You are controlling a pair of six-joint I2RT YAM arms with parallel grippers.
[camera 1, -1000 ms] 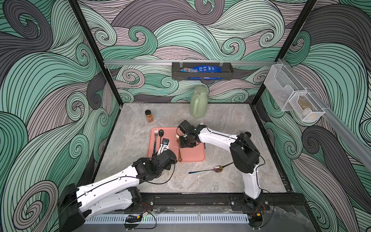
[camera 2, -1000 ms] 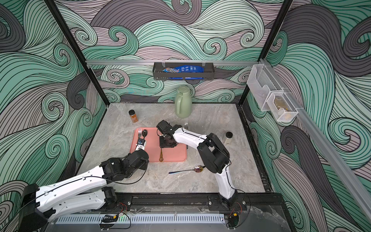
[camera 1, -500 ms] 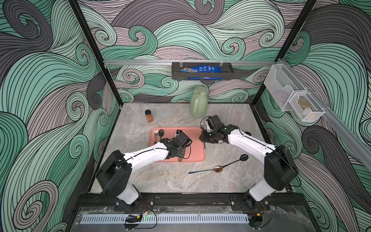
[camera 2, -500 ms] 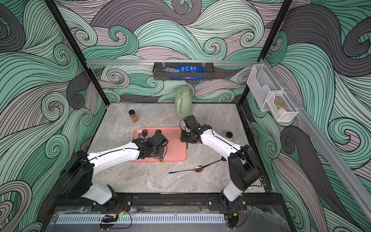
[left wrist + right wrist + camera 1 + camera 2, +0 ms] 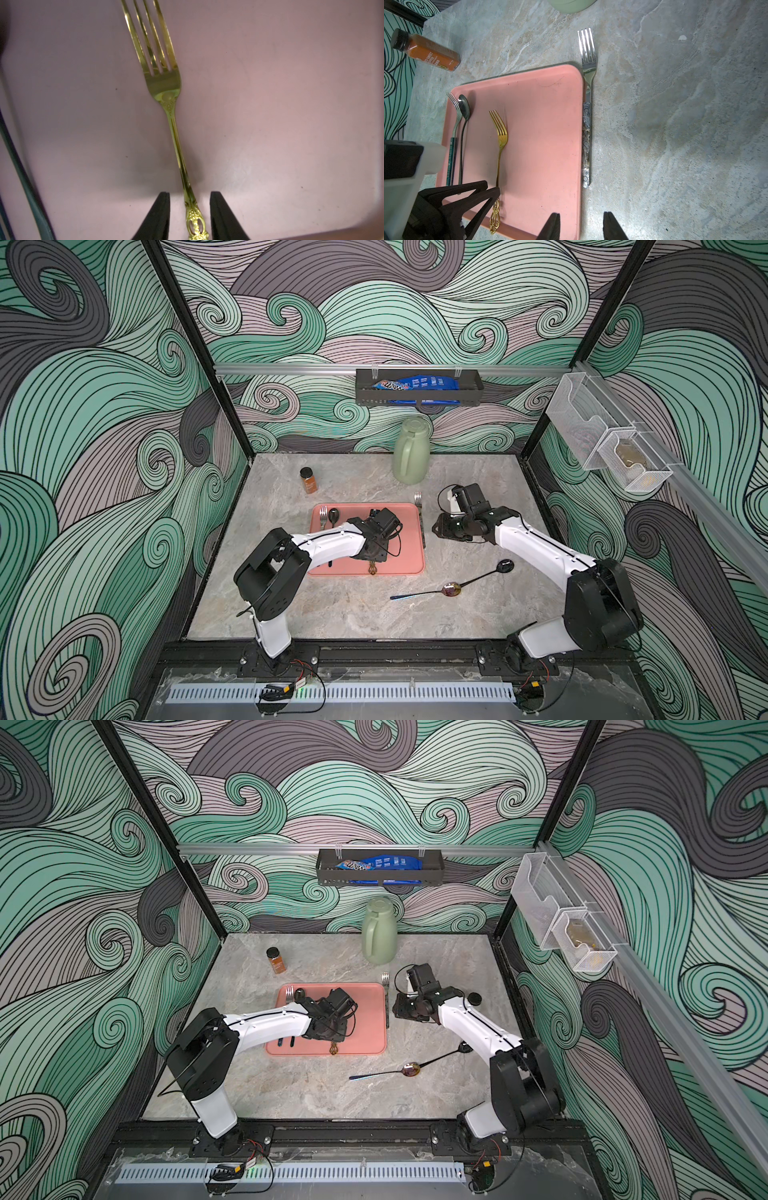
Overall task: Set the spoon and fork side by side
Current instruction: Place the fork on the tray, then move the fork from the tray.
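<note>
On the pink tray (image 5: 539,99), the gold fork (image 5: 174,124) lies flat, tines toward 12 o'clock and handle end near the 6 o'clock rim. The left gripper (image 5: 189,195) straddles its ornate handle, fingers (image 5: 161,212) parted with a gap on each side, gripping nothing. At the tray's 9 o'clock end, a teal-handled fork (image 5: 455,116) and a dark spoon (image 5: 464,108) lie side by side. A silver fork (image 5: 588,68) lies on the table (image 5: 353,614) just beside the tray's 3 o'clock edge. The right gripper (image 5: 581,214) hangs over that edge, jaws apart and empty. Toward 4 o'clock from the tray, end to end, lie an iridescent spoon (image 5: 451,589) and a black spoon (image 5: 505,566).
</note>
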